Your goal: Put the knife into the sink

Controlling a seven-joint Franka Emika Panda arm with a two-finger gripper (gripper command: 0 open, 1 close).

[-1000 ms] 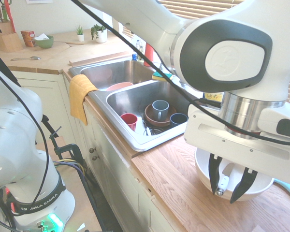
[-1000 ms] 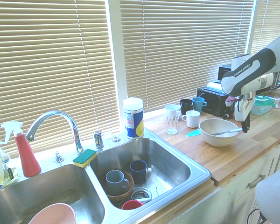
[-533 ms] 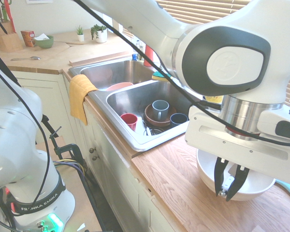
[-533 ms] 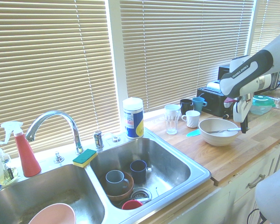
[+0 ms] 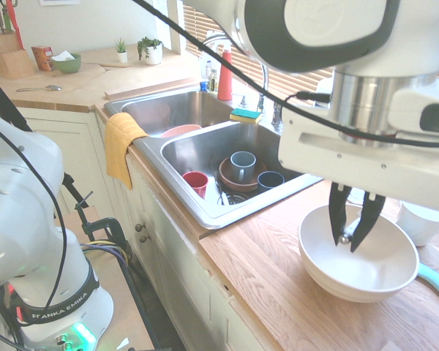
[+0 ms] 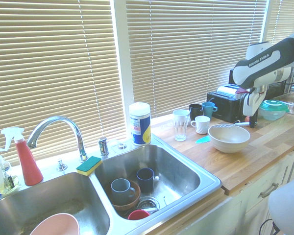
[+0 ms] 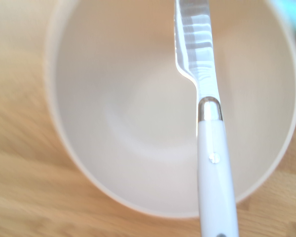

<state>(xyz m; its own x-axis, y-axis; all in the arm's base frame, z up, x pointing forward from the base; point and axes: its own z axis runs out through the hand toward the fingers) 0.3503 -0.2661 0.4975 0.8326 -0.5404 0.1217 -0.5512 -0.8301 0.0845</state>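
1. The knife (image 7: pixel 214 163) hangs clear above the cream bowl (image 5: pixel 358 274); a second ago it lay inside the bowl, its handle against the rim.
2. The gripper (image 5: pixel 353 235) has its jaws pinching the white handle. A second ago they stood spread around it, and half a second ago they were closing at the bowl's rim.
3. In the second exterior view, the blade (image 6: pixel 224 125) now points sideways, level, just above the bowl's rim.
4. The bowl sits unmoved on the wooden tabletop (image 5: pixel 271 270).
5. The sink (image 5: pixel 205 208) lies well apart, holding cups as before.
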